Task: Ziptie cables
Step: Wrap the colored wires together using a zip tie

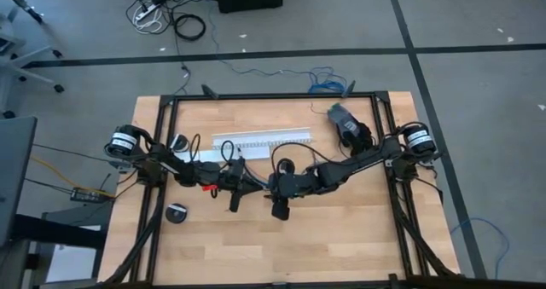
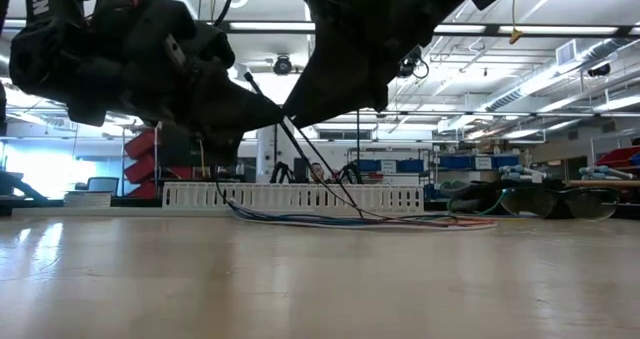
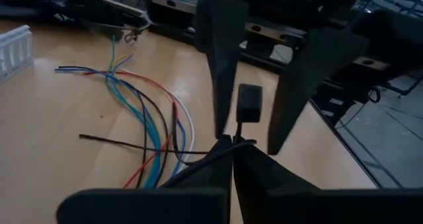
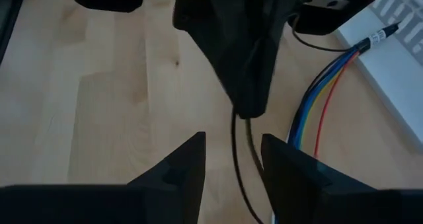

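Mid-bench, the left end effector [image 3: 232,159] is closed on the ziptie [image 3: 198,163], holding it above the cables [image 3: 149,128], which lie on the bench [image 1: 341,238] near the white channel [image 1: 260,141]. The right end effector [image 4: 232,159], fingers parted, straddles the strip. Threading seems in hand; next it likely must pinch the strip and pull it through the ziptie's head

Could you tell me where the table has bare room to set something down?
The near half of the table is bare except for a round black item near the left edge. The middle is crowded: both grippers meet over the cables, with the white channel behind.
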